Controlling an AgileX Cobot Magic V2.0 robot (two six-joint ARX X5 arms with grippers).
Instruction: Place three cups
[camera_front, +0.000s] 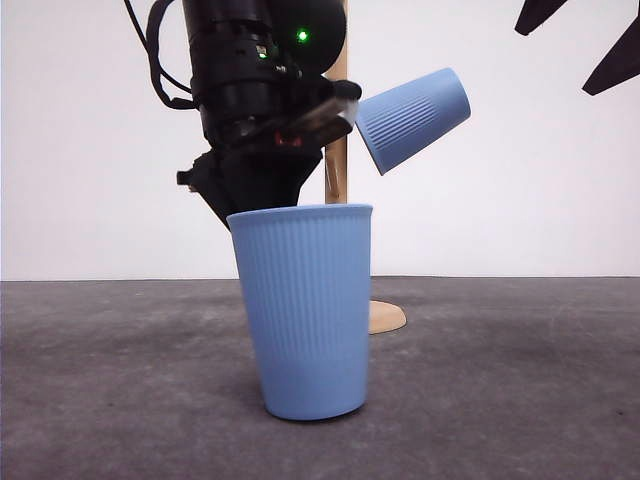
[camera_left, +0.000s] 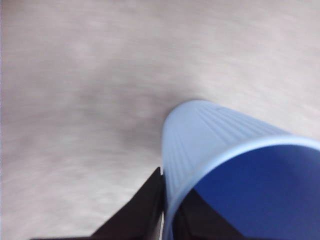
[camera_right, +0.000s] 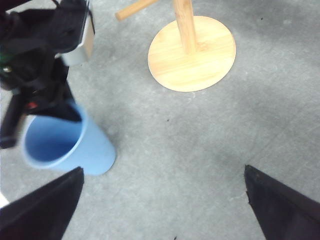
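Note:
A light-blue ribbed cup (camera_front: 305, 310) is held slightly tilted just above the grey table, close to the front camera. My left gripper (camera_front: 262, 192) reaches down to its far rim and is shut on the wall, one finger outside and one inside; the left wrist view shows that cup (camera_left: 215, 135) with the left gripper (camera_left: 170, 205) on its rim. The right wrist view shows the same cup (camera_right: 90, 150) beneath the left gripper (camera_right: 65, 112). A second cup (camera_front: 412, 118) hangs tilted on the wooden rack, mouth down-left. My right gripper (camera_right: 160, 200) hovers open above the table, also seen as the right gripper (camera_front: 580, 35).
The wooden rack has a round base (camera_right: 192, 52) on the table behind and right of the held cup, an upright post (camera_front: 337, 150) and a peg (camera_right: 135, 7). Bare grey table (camera_right: 200, 150) lies between the base and my right gripper.

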